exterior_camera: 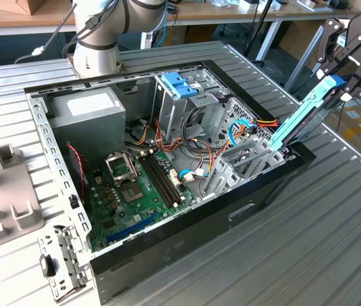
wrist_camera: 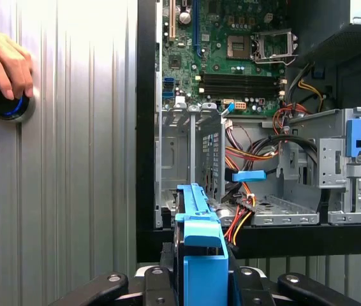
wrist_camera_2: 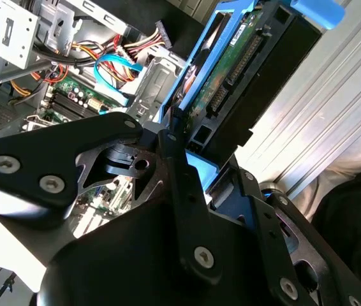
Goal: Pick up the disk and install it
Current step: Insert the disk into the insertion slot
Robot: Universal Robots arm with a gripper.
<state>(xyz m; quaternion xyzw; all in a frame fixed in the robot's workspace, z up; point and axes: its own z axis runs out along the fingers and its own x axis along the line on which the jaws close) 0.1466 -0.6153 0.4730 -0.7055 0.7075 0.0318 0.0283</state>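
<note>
The open computer case (exterior_camera: 168, 255) holds a circuit board (exterior_camera: 136, 191) and cables (exterior_camera: 199, 137). At the exterior view's upper right, the end effector (exterior_camera: 338, 81) grasps the tilted disk (exterior_camera: 298, 121) at the case's rim. The first wrist view adds a hand (wrist_camera: 5, 57) on a knob (wrist_camera: 2, 105).

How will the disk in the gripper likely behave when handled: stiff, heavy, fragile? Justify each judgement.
Probably stiff: the disk runs straight though the gripper holds only its blue end. Possibly fragile: a bare circuit board shows on one face.
</note>
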